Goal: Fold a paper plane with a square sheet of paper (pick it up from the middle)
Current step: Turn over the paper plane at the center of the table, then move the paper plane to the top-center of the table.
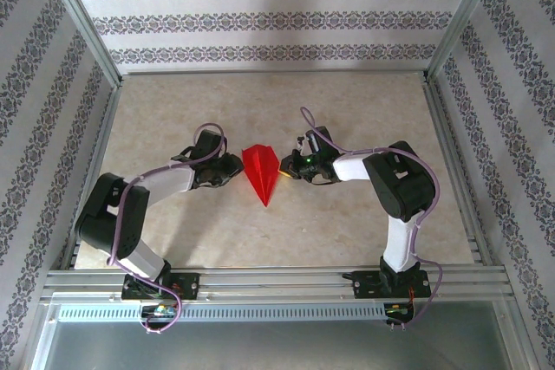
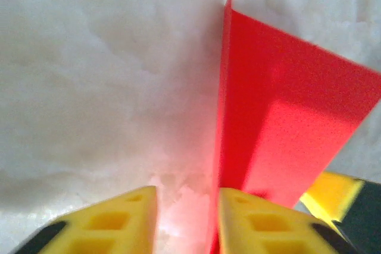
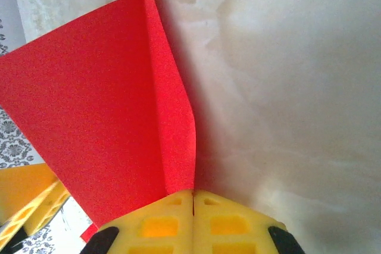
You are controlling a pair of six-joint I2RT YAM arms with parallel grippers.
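The square sheet of paper [image 1: 263,171] is bright red and stands folded into a narrow pointed shape with a raised ridge, its tip toward the near edge. My left gripper [image 1: 234,167] is at its left side, jaws open. In the left wrist view the paper [image 2: 286,117] has its upright edge running along the inner face of the right finger, inside the gap of the gripper [image 2: 186,197]. My right gripper [image 1: 284,171] is at the paper's right side. Its yellow fingers [image 3: 193,196] are pressed together on a curved flap of the paper [image 3: 101,105].
The beige tabletop [image 1: 347,119] is bounded by metal rails and patterned walls. The right gripper's yellow finger [image 2: 333,197] shows behind the paper in the left wrist view. The left gripper's finger [image 3: 24,197] shows at the lower left of the right wrist view.
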